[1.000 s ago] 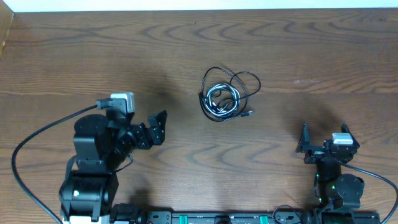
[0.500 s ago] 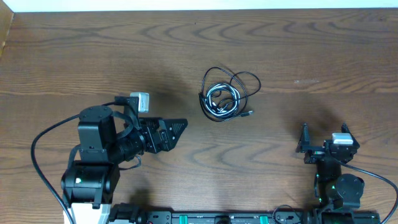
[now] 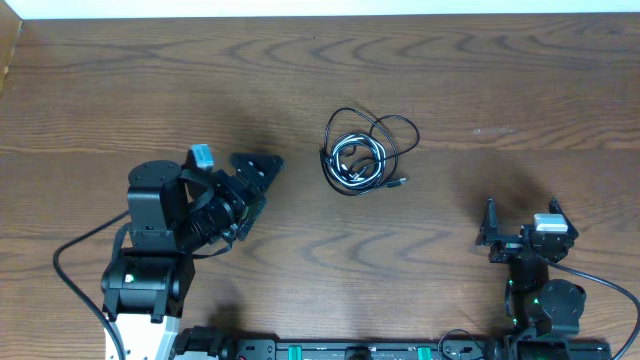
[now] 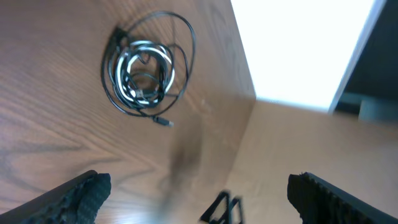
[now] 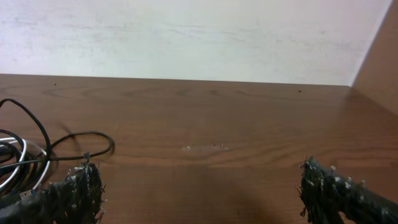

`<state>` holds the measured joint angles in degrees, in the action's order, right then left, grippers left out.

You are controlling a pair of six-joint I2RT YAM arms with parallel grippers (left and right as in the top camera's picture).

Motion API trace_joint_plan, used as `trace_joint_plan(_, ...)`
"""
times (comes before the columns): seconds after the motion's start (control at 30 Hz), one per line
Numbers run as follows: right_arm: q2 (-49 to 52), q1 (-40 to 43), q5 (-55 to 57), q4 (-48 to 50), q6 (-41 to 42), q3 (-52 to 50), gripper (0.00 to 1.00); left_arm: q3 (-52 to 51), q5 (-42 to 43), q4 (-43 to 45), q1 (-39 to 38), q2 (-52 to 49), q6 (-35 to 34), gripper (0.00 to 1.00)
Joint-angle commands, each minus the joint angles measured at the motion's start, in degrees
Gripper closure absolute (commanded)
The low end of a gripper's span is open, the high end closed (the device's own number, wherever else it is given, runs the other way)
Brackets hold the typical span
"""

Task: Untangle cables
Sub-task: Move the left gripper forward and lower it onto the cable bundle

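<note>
The cables [image 3: 360, 155] lie in one tangled coil on the wooden table, black loops around a white one, with a small plug end at the lower right. My left gripper [image 3: 256, 180] is open and empty, to the left of the coil and pointing toward it. In the left wrist view the coil [image 4: 144, 71] lies ahead of the open fingers [image 4: 199, 199], apart from them. My right gripper [image 3: 522, 225] is open and empty at the front right, well away from the coil. In the right wrist view only the coil's edge [image 5: 25, 155] shows at the far left, beyond the open fingers [image 5: 205, 193].
The wooden table [image 3: 480, 80] ends at a white wall at the back. A side board [image 3: 8, 50] stands at the far left corner. A thick black cord [image 3: 70, 250] loops out from the left arm's base.
My left arm has swung and turned its wrist. The gripper first reached right, then pulled back up and left, now pointing at the coil. The right arm and the cables have not moved.
</note>
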<state>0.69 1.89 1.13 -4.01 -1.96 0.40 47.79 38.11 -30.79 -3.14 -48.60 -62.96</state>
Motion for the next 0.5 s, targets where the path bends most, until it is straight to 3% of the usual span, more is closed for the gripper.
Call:
trace_joint_plan(0.0, -0.2, -0.5, 0.5, -0.2, -0.5, -0.1, 0.01, 2.5, -7.4, 0.2, 0.2, -0.1, -9.8, 0.02)
trace_joint_plan(0.3, -0.2, -0.5, 0.5, -0.2, -0.5, -0.1, 0.01, 9.5, -16.5, -7.8, -0.2, -2.6, -6.1, 0.02)
trace_joint_plan(0.47, -0.2, -0.5, 0.5, -0.2, -0.5, -0.1, 0.01, 15.0, -22.7, -13.8, -4.0, -7.1, -2.1, 0.02)
